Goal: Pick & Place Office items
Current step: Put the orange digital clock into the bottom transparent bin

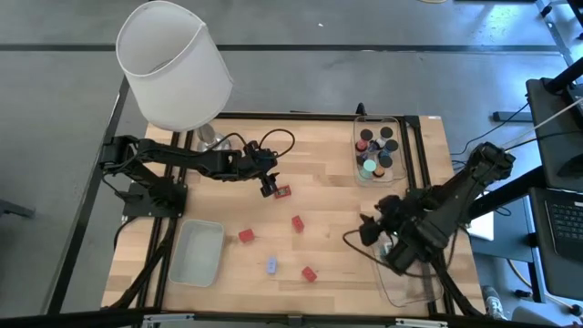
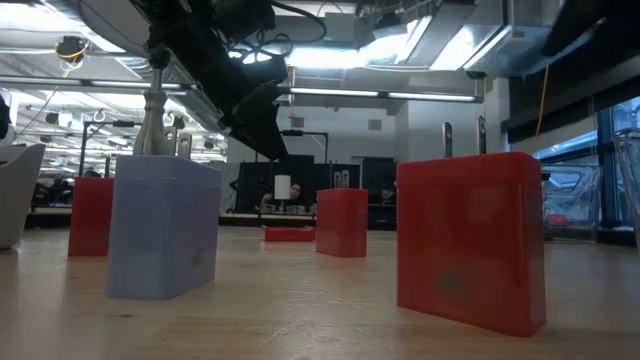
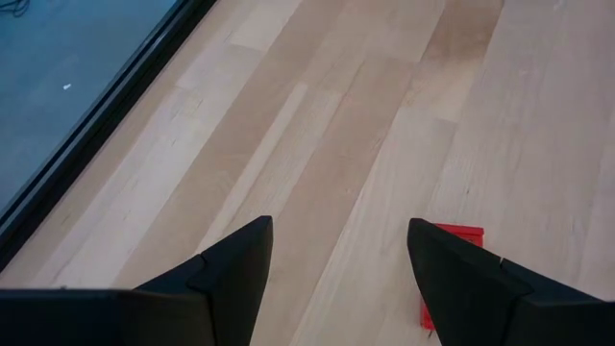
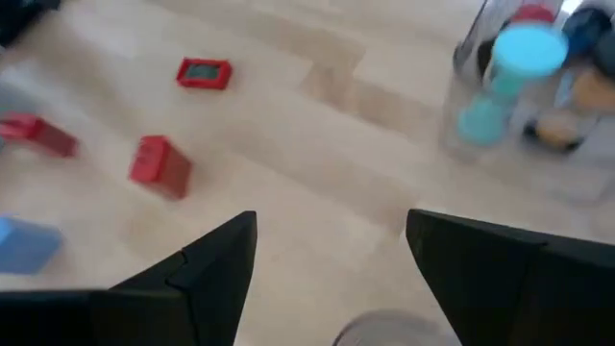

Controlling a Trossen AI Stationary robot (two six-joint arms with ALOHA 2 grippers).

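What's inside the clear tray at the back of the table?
The clear tray holds several dark cylinders and one teal cylinder with an orange bit beside it. Anything under them is hidden.

lamp (image 1: 175,64) overhangs corner, blocks (image 1: 298,223) scattered mid-table

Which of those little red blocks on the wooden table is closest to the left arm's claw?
The flat red block lying right beside the left gripper, open just above it. The other three red blocks sit farther toward the table's front.
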